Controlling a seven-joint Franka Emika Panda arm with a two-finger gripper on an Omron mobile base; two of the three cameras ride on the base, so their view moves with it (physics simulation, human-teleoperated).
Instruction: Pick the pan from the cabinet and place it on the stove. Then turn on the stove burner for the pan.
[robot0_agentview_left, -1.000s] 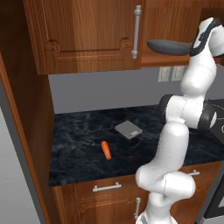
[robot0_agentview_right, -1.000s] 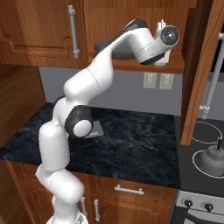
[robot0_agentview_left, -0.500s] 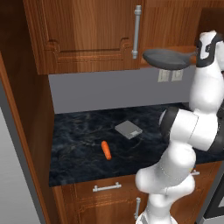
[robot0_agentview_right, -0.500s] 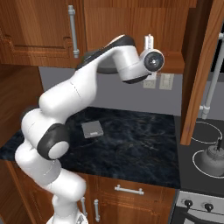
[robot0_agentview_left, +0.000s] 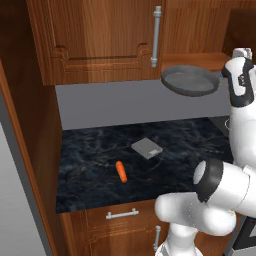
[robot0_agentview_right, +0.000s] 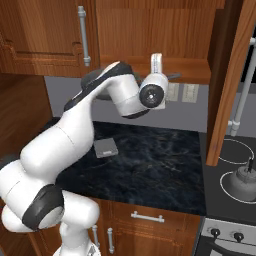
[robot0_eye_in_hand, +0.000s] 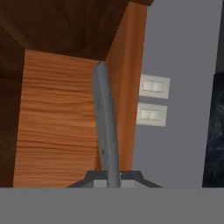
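We see the gripper (robot0_eye_in_hand: 113, 178) pinching the thin grey handle of the pan (robot0_agentview_left: 190, 80), its jaws pressed tight on it, and in the left base view the pan hangs in the air just below the open bottom shelf of the cabinet (robot0_agentview_left: 100, 40), well above the dark marbled countertop (robot0_agentview_left: 100, 165). On that countertop lie a small grey square pad (robot0_agentview_left: 147, 148) and, near it, a carrot (robot0_agentview_left: 120, 171), while the stove (robot0_agentview_right: 231, 155) sits off to the right with a grey kettle (robot0_agentview_right: 242, 182) standing on it
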